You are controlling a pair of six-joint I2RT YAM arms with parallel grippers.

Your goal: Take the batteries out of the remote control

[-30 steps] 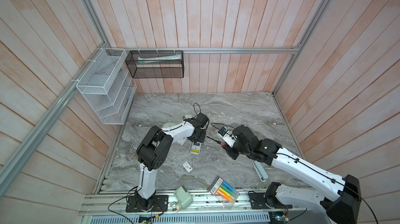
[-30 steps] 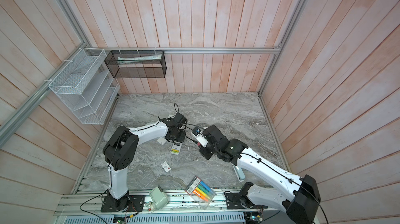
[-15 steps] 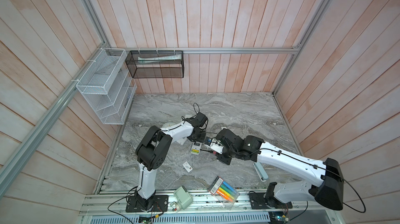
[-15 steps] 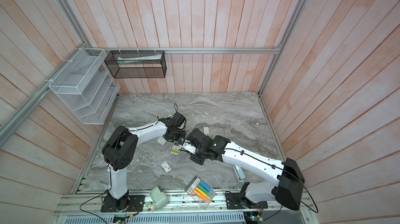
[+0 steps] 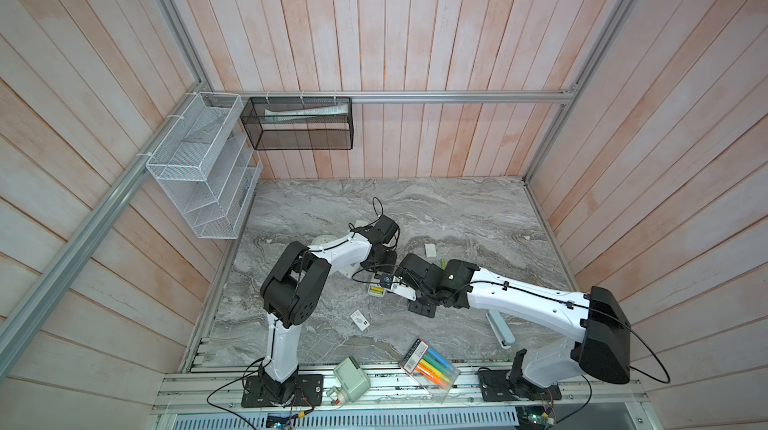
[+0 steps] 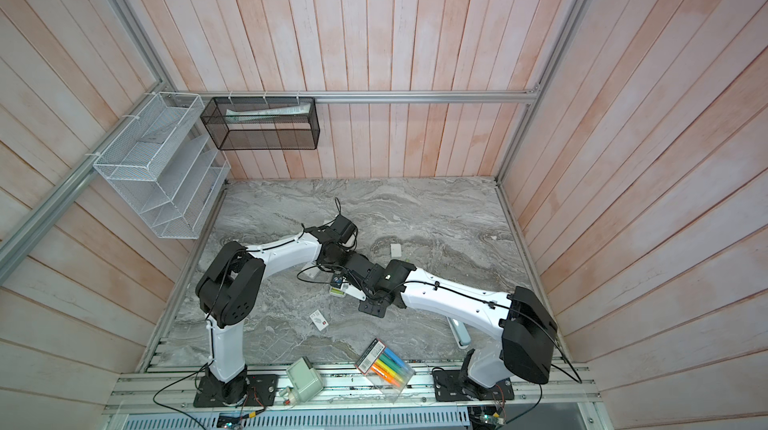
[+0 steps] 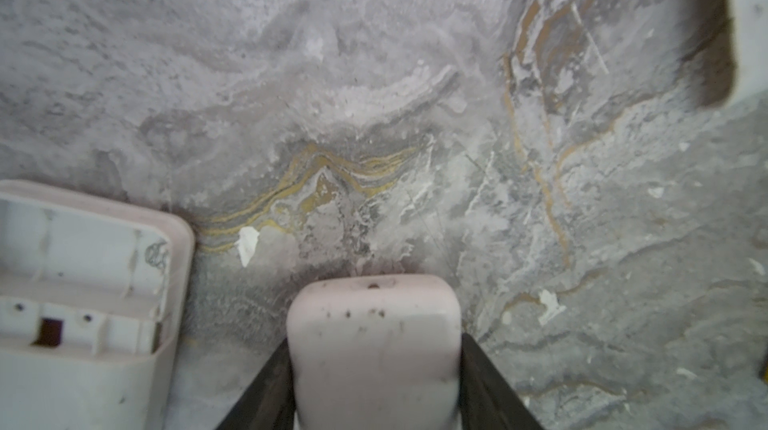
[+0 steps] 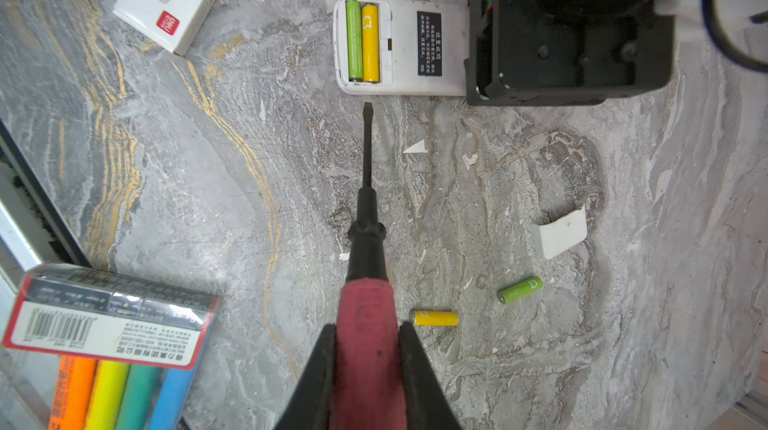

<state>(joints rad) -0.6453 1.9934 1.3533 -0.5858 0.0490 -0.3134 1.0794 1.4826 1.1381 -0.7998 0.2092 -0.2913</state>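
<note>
Changed: right gripper, clamped on screwdriver, has moved in, tip just beside remote, which left gripper clamps. Its open compartment holds two batteries; two loose batteries lie on table.

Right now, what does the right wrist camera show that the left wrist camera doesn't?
Only the right wrist view: the right hand gripping a screwdriver, two batteries seated in the remote control, two loose batteries, a marker pack. Only the left wrist view: an open white plastic shell. Both: the left hand clamped on the remote control, and the marble table.
</note>
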